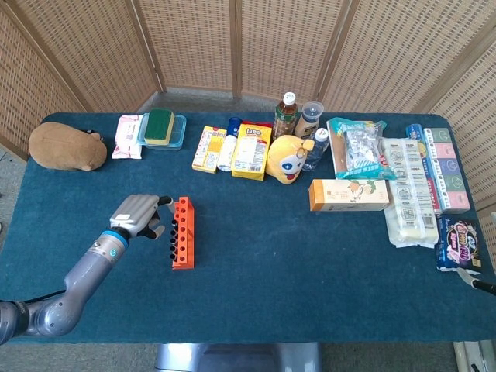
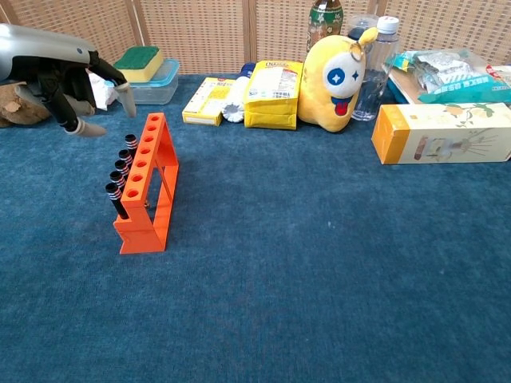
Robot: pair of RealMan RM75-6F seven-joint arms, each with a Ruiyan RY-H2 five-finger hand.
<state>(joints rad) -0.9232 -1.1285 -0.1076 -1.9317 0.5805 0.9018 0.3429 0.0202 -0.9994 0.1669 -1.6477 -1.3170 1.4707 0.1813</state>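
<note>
Left hand [image 2: 76, 84] hovers just left of an orange rack [image 2: 146, 185] near the left of the blue worktop [image 2: 319, 263]; fingers spread, nothing in them. Rack stands upright w/ its slanted face toward the hand, so the holes are easy to reach. Black tubes [image 2: 121, 172] stand in the row nearer the hand; holes in the farther row look vacant. Clear lidded box [image 1: 161, 132] w/ a green sponge [image 1: 160, 124] on top sits at the back. Right hand barely visible at the far right edge.

Left arm: reaches in from the table's front-left corner. Left hand [image 1: 138, 215]: fingers [image 2: 126, 94] spread, empty. Right hand: barely visible at the far right edge.
</note>
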